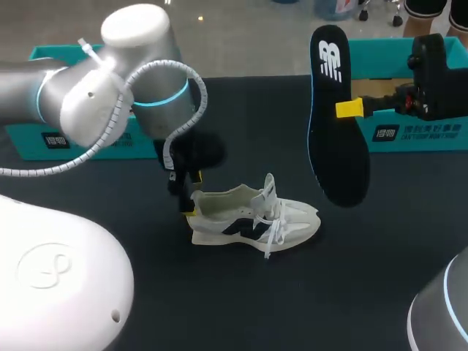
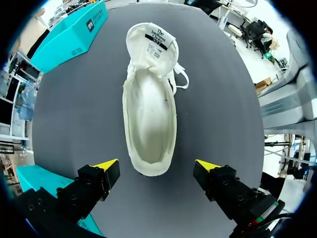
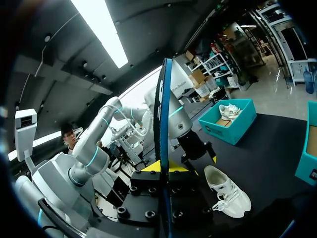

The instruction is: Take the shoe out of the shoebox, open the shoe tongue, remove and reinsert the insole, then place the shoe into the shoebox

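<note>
White shoe (image 1: 245,219) stands on the dark table (image 1: 234,300). Left gripper (image 2: 157,167) is released, one finger on each side of the heel. Right gripper (image 1: 349,108) grasps the black insole (image 1: 338,153) up in the air.

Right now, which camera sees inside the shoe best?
The left wrist view: it looks right into the open shoe, empty inside. The head view shows its side; the right wrist view shows it small, past the insole.
</note>
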`<state>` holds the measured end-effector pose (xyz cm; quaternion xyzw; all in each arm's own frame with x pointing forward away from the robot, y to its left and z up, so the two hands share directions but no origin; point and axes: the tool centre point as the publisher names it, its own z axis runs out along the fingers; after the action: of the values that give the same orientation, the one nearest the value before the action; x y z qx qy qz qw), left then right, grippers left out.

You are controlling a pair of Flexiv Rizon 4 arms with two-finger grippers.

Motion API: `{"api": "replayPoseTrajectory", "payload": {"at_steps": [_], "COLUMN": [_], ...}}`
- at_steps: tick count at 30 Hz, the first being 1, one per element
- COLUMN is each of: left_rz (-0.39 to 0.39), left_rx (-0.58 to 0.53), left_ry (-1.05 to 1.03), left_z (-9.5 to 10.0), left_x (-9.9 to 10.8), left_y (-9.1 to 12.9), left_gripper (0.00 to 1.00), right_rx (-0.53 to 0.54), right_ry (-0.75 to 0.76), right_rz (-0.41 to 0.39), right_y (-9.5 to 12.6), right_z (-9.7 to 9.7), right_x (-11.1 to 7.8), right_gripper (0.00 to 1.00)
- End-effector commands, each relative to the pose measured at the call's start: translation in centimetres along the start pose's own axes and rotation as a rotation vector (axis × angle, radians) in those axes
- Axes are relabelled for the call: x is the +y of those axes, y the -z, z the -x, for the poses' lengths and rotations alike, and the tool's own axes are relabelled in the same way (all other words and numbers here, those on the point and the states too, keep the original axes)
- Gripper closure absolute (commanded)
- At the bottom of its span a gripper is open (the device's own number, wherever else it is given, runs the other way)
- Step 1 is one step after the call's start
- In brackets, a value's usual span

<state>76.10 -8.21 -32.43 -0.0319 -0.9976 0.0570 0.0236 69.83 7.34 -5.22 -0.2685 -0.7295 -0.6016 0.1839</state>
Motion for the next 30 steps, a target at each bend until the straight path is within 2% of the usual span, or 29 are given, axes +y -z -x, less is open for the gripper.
{"api": "replayPoseTrajectory", "payload": {"at_steps": [1, 30], "left_rz": [0.208, 0.175], "left_rx": [-0.021, -0.018], "left_ry": [0.0, -0.001], "left_z": [-0.33, -0.49], "left_x": [-0.47, -0.32], "left_y": [0.08, 0.05], "left_gripper": [0.0, 0.0], "right_rx": [-0.001, -0.001], "right_ry": [-0.001, -0.001], "right_rz": [-0.002, -0.002], "right_y": [-0.13, -0.13], "right_z": [0.09, 0.09], "right_x": [0.0, 0.0], "right_gripper": [1.0, 1.0]}}
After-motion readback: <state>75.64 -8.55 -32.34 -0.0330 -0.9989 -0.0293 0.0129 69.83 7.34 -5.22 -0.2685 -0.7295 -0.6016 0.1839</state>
